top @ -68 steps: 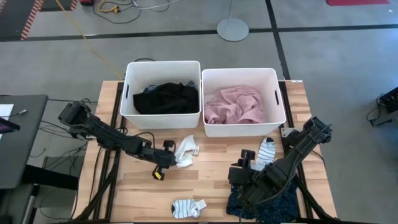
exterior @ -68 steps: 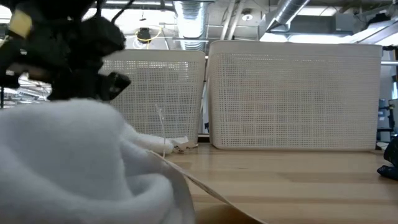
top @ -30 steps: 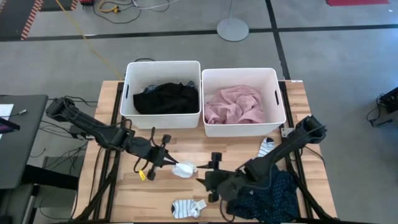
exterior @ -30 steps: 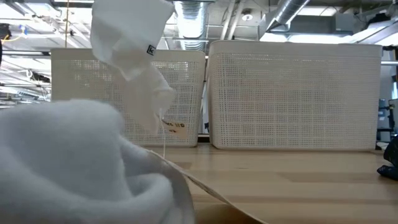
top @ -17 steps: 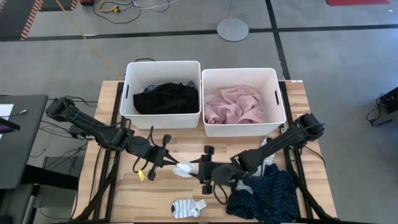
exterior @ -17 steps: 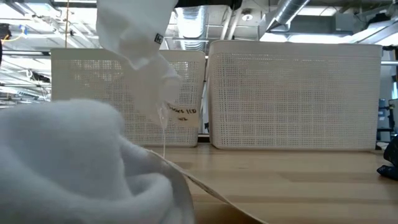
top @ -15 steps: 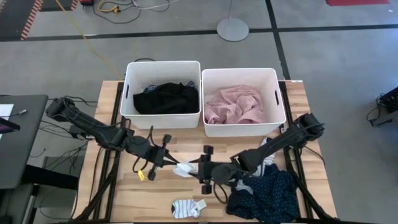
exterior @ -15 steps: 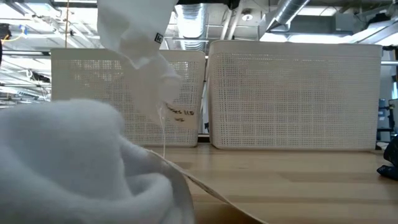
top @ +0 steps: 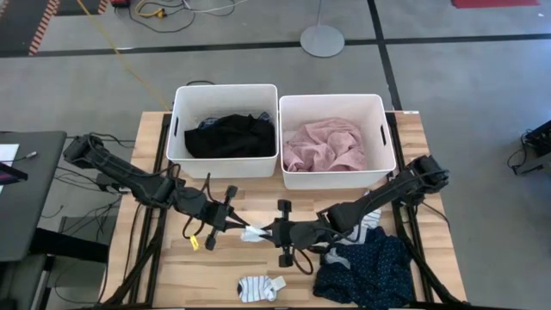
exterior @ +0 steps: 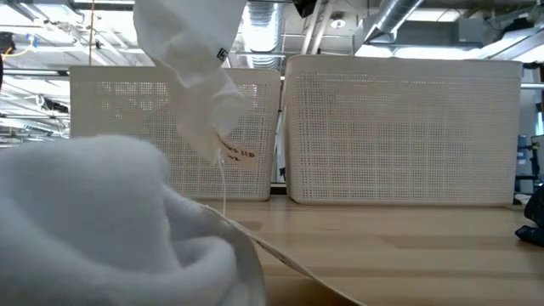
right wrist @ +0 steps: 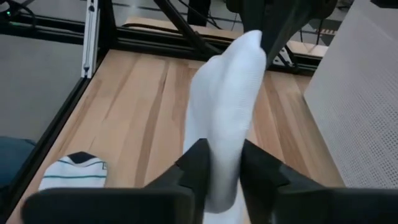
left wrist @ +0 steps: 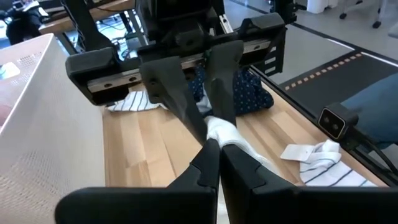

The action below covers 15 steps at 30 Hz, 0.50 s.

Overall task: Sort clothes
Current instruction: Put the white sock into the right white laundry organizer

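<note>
2 white plastic bins side by side at the far edge of a wooden table [top: 215, 258]: left bin [top: 182, 129], right bin [top: 376, 129]. Beyond, grey floor with a round lamp base [top: 322, 40] and a yellow cable [top: 112, 43].

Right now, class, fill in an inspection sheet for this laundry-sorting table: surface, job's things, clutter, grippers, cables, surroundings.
Surface: wooden table, two white bins at the back.
Job's things: black top in left bin; pink top in right bin; dotted piece and striped sock on the table; white sock held up between both grippers.
Clutter: nothing seen.
Grippers: left gripper shut on the white sock, right gripper still closing on it.
Cables: yellow cable on the floor.
Surroundings: round stand base, grey floor.
</note>
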Each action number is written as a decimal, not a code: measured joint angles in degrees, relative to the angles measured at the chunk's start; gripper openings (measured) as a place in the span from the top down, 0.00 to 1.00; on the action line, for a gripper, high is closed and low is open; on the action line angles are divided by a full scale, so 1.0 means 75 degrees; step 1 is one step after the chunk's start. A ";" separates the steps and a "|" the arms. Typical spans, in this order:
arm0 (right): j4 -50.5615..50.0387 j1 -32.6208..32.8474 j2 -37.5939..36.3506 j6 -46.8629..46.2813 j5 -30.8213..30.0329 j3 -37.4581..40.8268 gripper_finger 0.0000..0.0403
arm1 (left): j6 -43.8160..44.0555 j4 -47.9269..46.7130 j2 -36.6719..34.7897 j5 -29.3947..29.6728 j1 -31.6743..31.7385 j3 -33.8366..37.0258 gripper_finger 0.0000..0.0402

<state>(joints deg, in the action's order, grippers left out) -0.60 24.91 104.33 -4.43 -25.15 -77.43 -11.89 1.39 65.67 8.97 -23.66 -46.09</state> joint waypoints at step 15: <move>-0.0108 -0.0006 0.0000 0.0374 -0.0011 -0.0003 0.98 | 0.0184 -0.0314 0.0003 0.0125 0.0000 0.0003 0.95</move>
<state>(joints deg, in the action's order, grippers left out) -1.41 24.86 104.33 -1.62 -25.23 -77.45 -10.51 -0.96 65.69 9.91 -23.66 -46.06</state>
